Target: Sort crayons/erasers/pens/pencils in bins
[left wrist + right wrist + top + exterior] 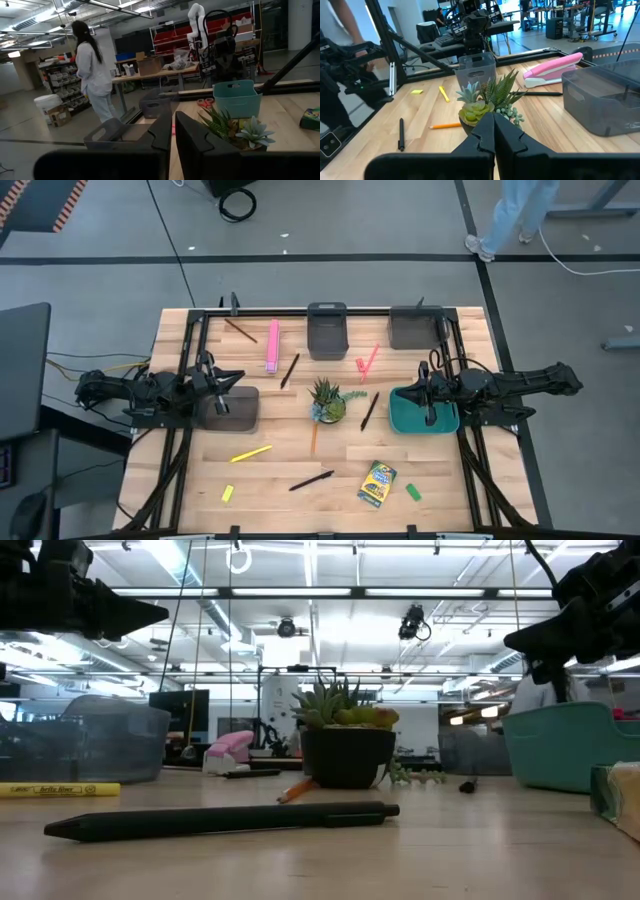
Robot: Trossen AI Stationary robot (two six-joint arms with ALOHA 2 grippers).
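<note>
Both grippers are raised with fingers together, nothing held: the left gripper (pixel 232 378) over a grey bin (pixel 232 410), the right gripper (pixel 418 389) over the teal bin (pixel 424 419). Pens, pencils, erasers and the crayon box (pixel 377 484) are scattered around a potted plant (pixel 327 401).

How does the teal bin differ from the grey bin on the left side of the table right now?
The teal bin is opaque green; the grey bin is smoky and see-through. The teal bin lies on the right under the right gripper; the grey bin lies on the left under the left gripper. Both are open-topped rectangular trays, and both look empty from above.
</note>
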